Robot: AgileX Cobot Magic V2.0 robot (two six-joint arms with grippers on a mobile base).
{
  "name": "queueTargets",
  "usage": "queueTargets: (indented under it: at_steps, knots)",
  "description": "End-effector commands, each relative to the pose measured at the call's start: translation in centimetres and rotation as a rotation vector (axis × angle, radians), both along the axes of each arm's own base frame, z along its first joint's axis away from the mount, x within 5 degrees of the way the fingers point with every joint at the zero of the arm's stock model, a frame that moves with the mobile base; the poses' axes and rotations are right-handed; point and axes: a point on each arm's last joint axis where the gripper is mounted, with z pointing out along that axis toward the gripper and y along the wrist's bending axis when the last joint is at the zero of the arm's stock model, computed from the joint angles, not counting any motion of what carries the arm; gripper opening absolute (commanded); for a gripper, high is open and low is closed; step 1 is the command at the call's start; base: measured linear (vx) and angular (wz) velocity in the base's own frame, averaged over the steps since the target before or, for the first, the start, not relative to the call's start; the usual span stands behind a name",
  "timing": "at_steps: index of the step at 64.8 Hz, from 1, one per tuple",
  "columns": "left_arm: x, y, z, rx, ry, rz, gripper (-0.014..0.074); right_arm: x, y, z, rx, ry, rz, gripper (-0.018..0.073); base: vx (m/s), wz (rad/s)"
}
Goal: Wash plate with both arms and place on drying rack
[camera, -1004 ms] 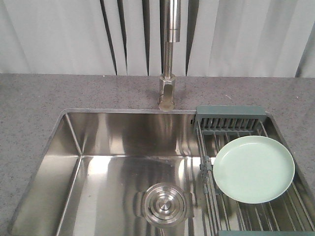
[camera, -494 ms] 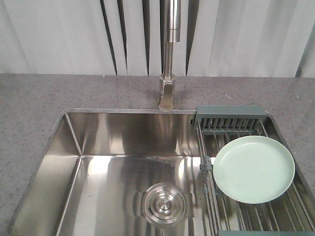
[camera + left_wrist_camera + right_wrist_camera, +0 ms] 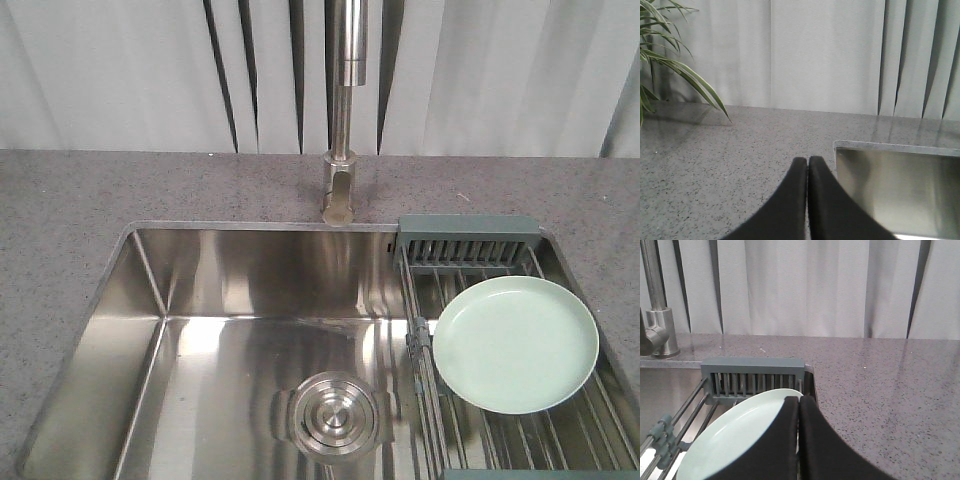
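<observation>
The plate point(image 3: 515, 344) lies face-up on the bars of the rack point(image 3: 467, 241) at the lower right of the front view, its left edge over the rack's inner rail beside the sink point(image 3: 255, 320); nothing touches it. Resting tilted there, it looks parked either for pickup or after a finished wash; which one I cannot tell. The left gripper point(image 3: 807, 162), low in its wrist view, is clenched with nothing between its fingers, above the counter point(image 3: 730, 155) left of the sink corner. The right gripper point(image 3: 799, 402) is likewise closed and empty, just short of the plate, a sensible spot for reaching it. The tap point(image 3: 345, 110) stands top centre, no water visible.
</observation>
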Motion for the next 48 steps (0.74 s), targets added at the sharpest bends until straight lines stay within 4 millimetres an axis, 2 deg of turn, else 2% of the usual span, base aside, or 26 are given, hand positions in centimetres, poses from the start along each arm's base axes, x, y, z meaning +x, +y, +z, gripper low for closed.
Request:
queueTargets:
  at_steps: [1,48]
  knots:
    - [-0.32,-0.02,1.62,-0.004,-0.114,-0.003,-0.0006,-0.04,-0.01,0.66,-0.014,-0.082,-0.003,-0.0007,0.0,0.0]
    - [-0.32,-0.02,1.62,-0.004,-0.114,-0.003,-0.0006,-0.04,-0.01,0.66,-0.013,-0.08,-0.004,-0.0007,0.0,0.0]
